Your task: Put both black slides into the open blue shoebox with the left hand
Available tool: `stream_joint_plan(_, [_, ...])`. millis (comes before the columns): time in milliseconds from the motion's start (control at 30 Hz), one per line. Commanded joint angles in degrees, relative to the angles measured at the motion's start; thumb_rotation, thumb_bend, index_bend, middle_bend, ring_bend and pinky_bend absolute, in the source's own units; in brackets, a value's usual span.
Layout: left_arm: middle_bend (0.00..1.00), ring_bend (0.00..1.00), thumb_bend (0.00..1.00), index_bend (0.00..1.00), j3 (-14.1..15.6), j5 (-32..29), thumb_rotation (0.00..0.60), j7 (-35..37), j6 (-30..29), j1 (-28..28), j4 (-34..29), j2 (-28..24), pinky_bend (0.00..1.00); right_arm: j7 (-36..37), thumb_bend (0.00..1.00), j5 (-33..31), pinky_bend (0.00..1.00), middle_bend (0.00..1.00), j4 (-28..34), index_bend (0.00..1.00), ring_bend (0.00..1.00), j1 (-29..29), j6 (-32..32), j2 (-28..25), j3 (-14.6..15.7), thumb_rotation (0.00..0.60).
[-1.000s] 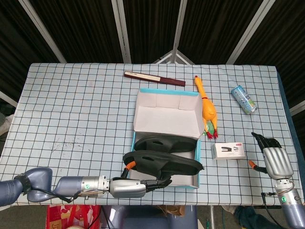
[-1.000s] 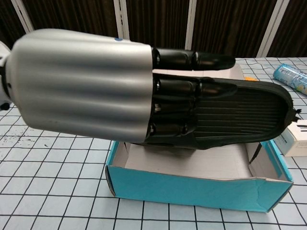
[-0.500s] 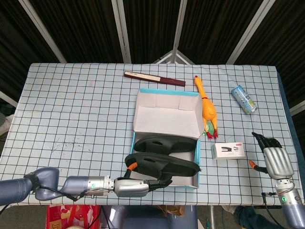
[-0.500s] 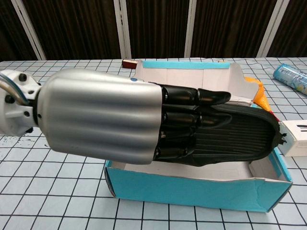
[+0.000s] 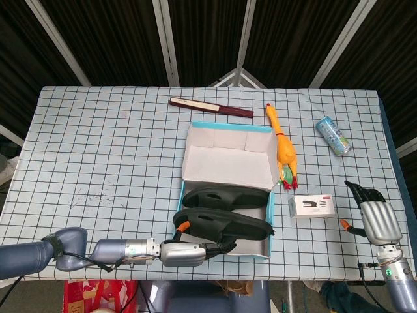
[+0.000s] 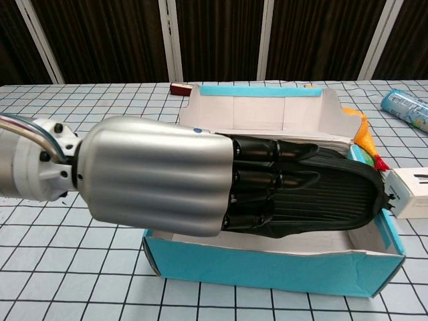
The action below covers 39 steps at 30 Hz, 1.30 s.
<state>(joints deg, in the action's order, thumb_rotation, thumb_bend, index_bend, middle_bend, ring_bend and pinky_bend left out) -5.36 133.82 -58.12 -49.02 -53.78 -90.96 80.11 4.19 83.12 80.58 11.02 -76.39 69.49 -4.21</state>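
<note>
**Second slide held low over the box, left hand**

Hidden or unclear: In the chest view the left hand (image 6: 160,177) fills the foreground; its silver ribbed back covers the toe end of the held slide (image 6: 328,197) and most of the box floor. Its thumb is out of sight there, but shows in the head view, tucked against the slide. The left arm runs off the left edge of the head view. The first slide (image 5: 225,195) shows only in the head view. The right hand (image 5: 376,218) is in full view at the near right corner, its fingers open.

Materials and shapes: Held slide, black, sole facing the chest camera, ridged with fine parallel grooves, rounded heel pointing right. Black fingers (image 6: 274,179) lie flat along the sole, holding it. Box (image 6: 267,271), blue card outside, white inside, lid standing upright at the far side. Table (image 5: 98,143) covered in white cloth with a black grid.

Position: Held slide lies lengthwise within the box's near half, just beside the first slide, which rests in the box behind it.

Change: The slide sat higher, above the box's near wall, a second ago; it is now lower, inside the rim, and the hand has come down with it.

Other items: yellow rubber chicken (image 5: 282,147), can (image 5: 333,135), stapler box (image 5: 313,206), dark folded fan (image 5: 211,107).
</note>
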Motion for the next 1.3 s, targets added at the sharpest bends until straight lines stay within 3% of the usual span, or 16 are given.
stream_joint_plan(33, [0.47,0.03,0.47,0.37,0.3,-0.2,0.6,0.4,-0.4,-0.5,1.0,0.9,0.0,0.0,0.23,0.0,0.2,0.2,0.0,0.13,0.26,0.0,0.0,0.0,0.0,0.6])
stream_joint_plan(967, [0.48,0.03,0.48,0.37,7.2,-2.4,0.6,8.4,-3.3,-1.8,9.1,7.0,0.0,0.3,0.23,-0.1,0.2,0.2,0.3,0.13,0.26,0.0,0.3,-0.3,0.1,0.6])
stream_joint_plan(1300, [0.5,0.04,0.49,0.36,7.7,-5.5,0.6,9.7,-3.1,-1.1,10.0,7.6,0.0,0.3,0.23,-0.1,0.19,0.2,0.3,0.13,0.26,0.0,0.4,-0.3,0.1,0.6])
